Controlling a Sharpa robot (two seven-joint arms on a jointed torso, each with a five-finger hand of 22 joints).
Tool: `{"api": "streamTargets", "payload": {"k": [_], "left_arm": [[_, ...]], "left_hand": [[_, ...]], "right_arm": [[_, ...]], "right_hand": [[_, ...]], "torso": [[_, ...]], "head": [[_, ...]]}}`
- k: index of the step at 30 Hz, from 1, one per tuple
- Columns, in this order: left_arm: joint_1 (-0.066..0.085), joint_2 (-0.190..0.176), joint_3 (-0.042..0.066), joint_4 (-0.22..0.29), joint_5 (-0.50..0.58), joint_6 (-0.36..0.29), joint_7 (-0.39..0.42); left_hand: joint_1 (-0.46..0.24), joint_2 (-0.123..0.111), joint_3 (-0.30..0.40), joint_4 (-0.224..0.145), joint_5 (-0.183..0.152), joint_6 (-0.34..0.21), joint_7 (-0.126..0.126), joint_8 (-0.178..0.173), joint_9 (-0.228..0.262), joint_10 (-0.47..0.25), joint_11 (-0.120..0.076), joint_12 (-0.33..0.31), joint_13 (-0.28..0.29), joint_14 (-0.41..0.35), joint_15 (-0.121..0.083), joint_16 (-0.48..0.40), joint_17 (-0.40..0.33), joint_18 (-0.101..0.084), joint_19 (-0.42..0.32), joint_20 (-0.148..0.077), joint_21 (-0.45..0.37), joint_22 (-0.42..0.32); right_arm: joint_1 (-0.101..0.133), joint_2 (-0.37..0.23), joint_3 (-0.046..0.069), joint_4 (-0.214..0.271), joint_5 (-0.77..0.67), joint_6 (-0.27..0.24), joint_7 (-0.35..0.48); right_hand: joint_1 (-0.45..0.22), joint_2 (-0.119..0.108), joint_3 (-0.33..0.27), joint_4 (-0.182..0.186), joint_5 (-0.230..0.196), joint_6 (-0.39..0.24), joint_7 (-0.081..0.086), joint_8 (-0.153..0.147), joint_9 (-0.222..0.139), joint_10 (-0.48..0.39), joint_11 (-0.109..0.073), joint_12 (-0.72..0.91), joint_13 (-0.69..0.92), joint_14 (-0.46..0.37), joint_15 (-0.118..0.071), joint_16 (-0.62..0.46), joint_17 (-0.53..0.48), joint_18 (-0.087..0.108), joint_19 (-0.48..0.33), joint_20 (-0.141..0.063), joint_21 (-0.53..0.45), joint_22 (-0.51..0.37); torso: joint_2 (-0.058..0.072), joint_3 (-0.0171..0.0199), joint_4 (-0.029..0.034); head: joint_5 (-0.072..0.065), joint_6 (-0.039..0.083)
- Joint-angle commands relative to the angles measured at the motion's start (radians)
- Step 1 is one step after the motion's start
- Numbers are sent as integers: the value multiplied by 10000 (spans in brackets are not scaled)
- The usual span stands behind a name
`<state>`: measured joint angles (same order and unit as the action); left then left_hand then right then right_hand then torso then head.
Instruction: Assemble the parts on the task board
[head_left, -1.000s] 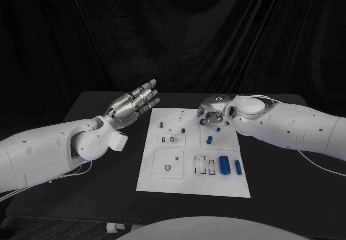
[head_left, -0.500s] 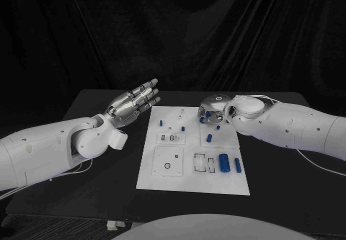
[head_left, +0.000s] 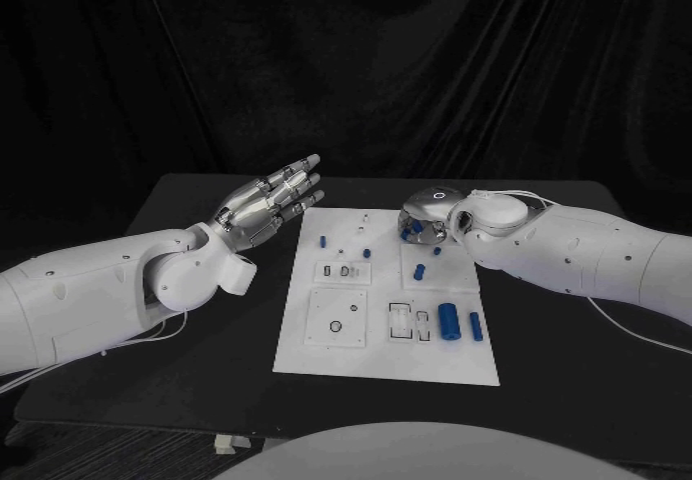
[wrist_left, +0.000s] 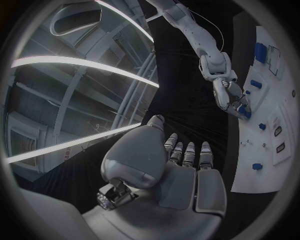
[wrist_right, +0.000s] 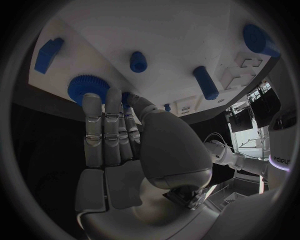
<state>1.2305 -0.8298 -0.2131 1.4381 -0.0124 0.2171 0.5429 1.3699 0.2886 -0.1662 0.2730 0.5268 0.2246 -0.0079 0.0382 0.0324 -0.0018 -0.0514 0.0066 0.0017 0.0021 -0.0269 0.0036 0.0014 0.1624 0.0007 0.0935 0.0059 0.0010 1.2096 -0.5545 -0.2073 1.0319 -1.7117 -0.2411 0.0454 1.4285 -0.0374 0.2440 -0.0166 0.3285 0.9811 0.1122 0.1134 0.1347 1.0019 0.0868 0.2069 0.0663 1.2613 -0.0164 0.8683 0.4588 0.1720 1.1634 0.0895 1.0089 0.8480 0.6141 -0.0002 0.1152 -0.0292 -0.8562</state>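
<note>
task board (head_left: 325, 352): blue parts (head_left: 449, 323) on it | left hand (head_left: 271, 207) spread, empty | right hand (head_left: 423, 222) grasp unclear

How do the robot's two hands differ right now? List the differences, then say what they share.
The left hand is raised beside the task board, off its left edge; the right hand is down at the board's far end. The left hand's fingers are spread and straight, holding nothing; the right hand's fingers reach to a blue toothed part, though a firm grip cannot be confirmed. Both are silver hands on white arms.
</note>
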Motion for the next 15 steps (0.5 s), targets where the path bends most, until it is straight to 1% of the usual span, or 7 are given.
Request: {"api": "streamTargets", "payload": {"k": [1, 3, 6, 9, 11, 13, 15], "left_arm": [[-3, 11, 11, 14, 2, 192, 21], [-4, 8, 11, 9, 2, 195, 6], [-5, -10, 11, 3, 2, 191, -18], [-6, -34, 10, -1, 2, 179, -50], [-6, -61, 10, -5, 2, 164, -76], [-7, -93, 10, -9, 2, 136, -90], [-7, -121, 10, -16, 2, 101, -100]], "left_hand": [[99, -23, 81, -3, 50, 72, 27, 64, 13, 18, 81, -66, -17, -21, -14, -36, -14, 180, -7, 86, -59, -10], [114, -16, 109, -7, 66, 134, 61, 88, 20, 18, 120, -66, -17, -21, -15, -36, -14, 182, -7, 89, -59, -10], [118, -10, 119, -8, 70, 143, 69, 94, 21, 18, 129, -66, -17, -21, -14, -36, -14, 182, -7, 90, -59, -10], [118, -10, 119, -8, 70, 143, 69, 94, 21, 18, 129, -66, -17, -21, -14, -36, -14, 182, -7, 90, -59, -10], [127, -1, 140, -8, 78, 151, 80, 102, 21, 18, 141, -66, -17, -21, -11, -36, -14, 182, -7, 93, -59, -10], [127, -1, 140, -8, 78, 151, 80, 102, 21, 18, 141, -66, -17, -21, -11, -36, -14, 182, -7, 93, -59, -10], [132, -4, 146, -11, 82, 157, 78, 105, 22, 18, 139, -66, -17, -21, -9, -36, -14, 183, -7, 94, -59, -10]], "right_arm": [[-52, -5, 2, -51, -9, -449, 250], [-59, -33, 2, -39, 36, -627, 354], [-64, -147, 2, 73, 88, -1133, 577], [-32, -267, 2, 229, 131, -1430, 685], [62, -356, 2, 370, 216, -1535, 717], [193, -410, 2, 486, 313, -1524, 693], [356, -428, 2, 578, 395, -1434, 633]], "right_hand": [[-4, -131, 209, 19, -23, 183, -19, 91, 81, 226, -21, -79, -11, 92, -37, 67, 17, -214, 102, -12, 114, 151], [-12, -163, 357, 31, -22, 317, -19, 150, 152, 421, -36, -105, -13, 140, -27, 97, 24, -241, 181, -12, 235, 318], [-4, -210, 569, 41, -26, 649, -26, 310, 299, 899, -119, -88, -2, 294, 15, 178, 44, -310, 403, 14, 534, 702], [-50, -281, 701, 88, -65, 983, -24, 469, 455, 1375, -181, -109, -5, 488, 29, 260, 61, -370, 652, 38, 844, 1091], [-48, -307, 766, 98, -61, 1079, -25, 509, 517, 1534, -210, -159, -14, 559, 17, 281, 62, -395, 761, 30, 979, 1266], [-52, -322, 777, 102, -60, 1088, -22, 511, 528, 1554, -212, -179, -17, 574, 15, 285, 63, -403, 790, 25, 1018, 1316], [-73, -351, 801, 120, -70, 1063, -8, 489, 540, 1554, -202, -247, -29, 595, 19, 289, 62, -403, 800, 21, 1029, 1335]], "torso": [[-5, 2, 10], [-3, 6, 10], [-6, -2, 19], [-8, -10, 14], [-7, -10, 10], [-7, -11, 7], [-16, -20, 6]], "head": [[8, -26], [12, -35], [39, -46], [83, -60], [103, -55], [111, -46], [133, 13]]}}
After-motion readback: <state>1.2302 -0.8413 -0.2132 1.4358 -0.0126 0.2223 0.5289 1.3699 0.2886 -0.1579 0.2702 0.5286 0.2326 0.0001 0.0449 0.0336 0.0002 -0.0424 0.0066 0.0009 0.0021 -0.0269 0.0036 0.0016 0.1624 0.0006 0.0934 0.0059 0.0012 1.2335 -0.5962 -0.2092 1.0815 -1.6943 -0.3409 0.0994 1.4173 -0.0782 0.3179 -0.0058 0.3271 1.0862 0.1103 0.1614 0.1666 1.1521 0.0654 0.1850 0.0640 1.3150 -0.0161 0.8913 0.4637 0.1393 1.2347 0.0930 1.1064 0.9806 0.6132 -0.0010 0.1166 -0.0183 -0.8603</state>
